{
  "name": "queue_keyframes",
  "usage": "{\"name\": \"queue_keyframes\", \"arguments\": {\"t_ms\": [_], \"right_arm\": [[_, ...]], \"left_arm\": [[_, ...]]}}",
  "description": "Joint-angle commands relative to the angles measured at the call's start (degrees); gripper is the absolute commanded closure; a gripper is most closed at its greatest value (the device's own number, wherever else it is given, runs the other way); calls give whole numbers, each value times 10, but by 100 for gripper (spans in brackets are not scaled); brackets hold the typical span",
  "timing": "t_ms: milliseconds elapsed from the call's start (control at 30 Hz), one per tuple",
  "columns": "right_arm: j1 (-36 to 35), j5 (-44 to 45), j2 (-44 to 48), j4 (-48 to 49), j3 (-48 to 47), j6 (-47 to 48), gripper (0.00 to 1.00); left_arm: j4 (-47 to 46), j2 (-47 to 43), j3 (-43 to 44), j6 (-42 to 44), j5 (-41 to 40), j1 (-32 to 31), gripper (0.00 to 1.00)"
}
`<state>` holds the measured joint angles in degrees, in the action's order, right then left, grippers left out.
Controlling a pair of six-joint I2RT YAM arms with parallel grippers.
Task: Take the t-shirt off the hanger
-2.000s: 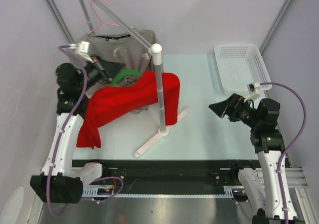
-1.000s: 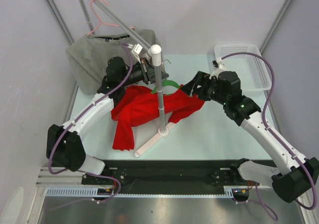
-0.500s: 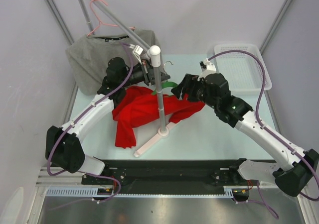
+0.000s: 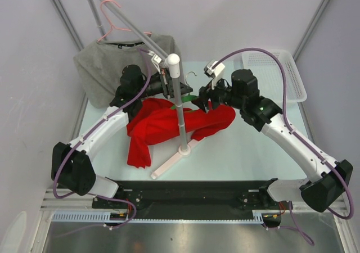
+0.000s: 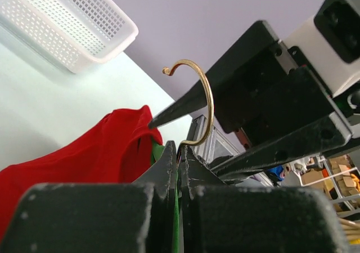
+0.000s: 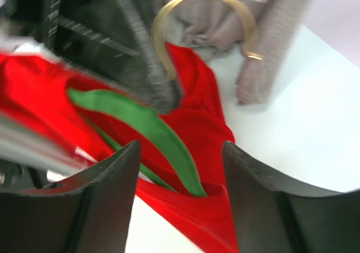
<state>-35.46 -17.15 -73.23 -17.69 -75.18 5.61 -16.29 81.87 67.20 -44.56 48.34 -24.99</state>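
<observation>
Red fabric t-shirt [image 4: 159, 122]: bunched beside the pole of the white tube stand [image 4: 180, 109]. One end trails toward your left arm's base and the other lies under your right gripper. From above you cannot tell whether the folds rest on the pale table top [image 4: 247, 146].

Green plastic hanger [image 4: 191, 97]: one arm shows clear of the shirt. In the right wrist view the arm [image 6: 152, 126] runs down into the red cloth [image 6: 197, 101], so the shirt is on it. A brass-coloured wire hook [image 5: 201, 98] rises from its neck.

Left gripper [image 5: 179, 149]: your fingers are pressed together, pinching the hanger's neck just below the hook. It sits close by the stand's round cap in the overhead view [image 4: 181, 88].

Right gripper [image 6: 180, 152]: your fingers [image 6: 107, 202] are spread, one on each side of the green arm, with no contact visible. It faces the left gripper from just beside it [image 4: 201, 103].

Grey garment [image 4: 107, 59]: hangs on a pink wire hanger [image 4: 112, 17] from the slanted rail at the far left.

White perforated plastic basket [image 4: 292, 78]: sits at the far right of the table, well apart from the shirt.
</observation>
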Motion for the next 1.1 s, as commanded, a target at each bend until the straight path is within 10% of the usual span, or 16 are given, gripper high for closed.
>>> {"name": "queue_keyframes", "arguments": {"t_ms": [0,533,767,867,1067], "right_arm": [[11,-120,1,38,10,94,40],[5,-95,5,128,78,107,49],[7,-113,3,145,81,159,85],[20,-140,-9,114,51,168,100],[48,-215,-27,50,11,186,100]], "left_arm": [[-10,-10,35,-29,43,-11,100],[-18,-16,39,-47,55,-17,100],[-3,-17,40,-44,58,-18,98],[49,-21,48,-11,43,-17,70],[174,-63,50,110,-28,-5,34]]}}
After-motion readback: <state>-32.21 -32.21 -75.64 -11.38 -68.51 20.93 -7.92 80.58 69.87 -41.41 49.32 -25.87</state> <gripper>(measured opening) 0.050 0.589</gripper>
